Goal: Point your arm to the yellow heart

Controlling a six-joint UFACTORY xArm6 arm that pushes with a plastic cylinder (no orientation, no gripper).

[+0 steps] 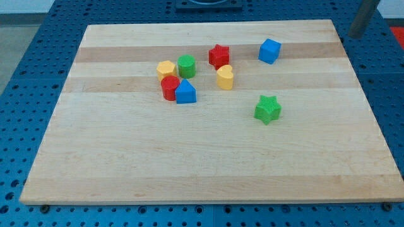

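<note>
A: Looking at the one camera view, I take the red star [219, 55] as my landmark. The yellow heart [225, 77] lies just below it toward the view's bottom, close but seemingly not touching.

B: And my tip?

A: It does show. A grey bar [364, 17] crosses the view's top right corner, well to the right of the red star, and its lower end is in frame. No pincer exists on this rig, so whether anything is apart or together I cannot tell.

B: What else sits on the worktop [208, 170]?

A: Left of the red star are a green cylinder [186, 65] and a second yellow block [166, 69], rounded, its exact shape unclear. Below those, left of the star, a red block [169, 87] and a blue block [185, 92] touch each other. A blue cube [269, 51] lies right of the star; a green star [267, 108] lies well below and to the right.

B: Risks?

A: In my judgement, mistaking the other yellow block for the heart is the main one. Also, approaching from the view's top would likely nudge the red star into the heart. Coming from the open side below or right of the heart looks safer.
</note>
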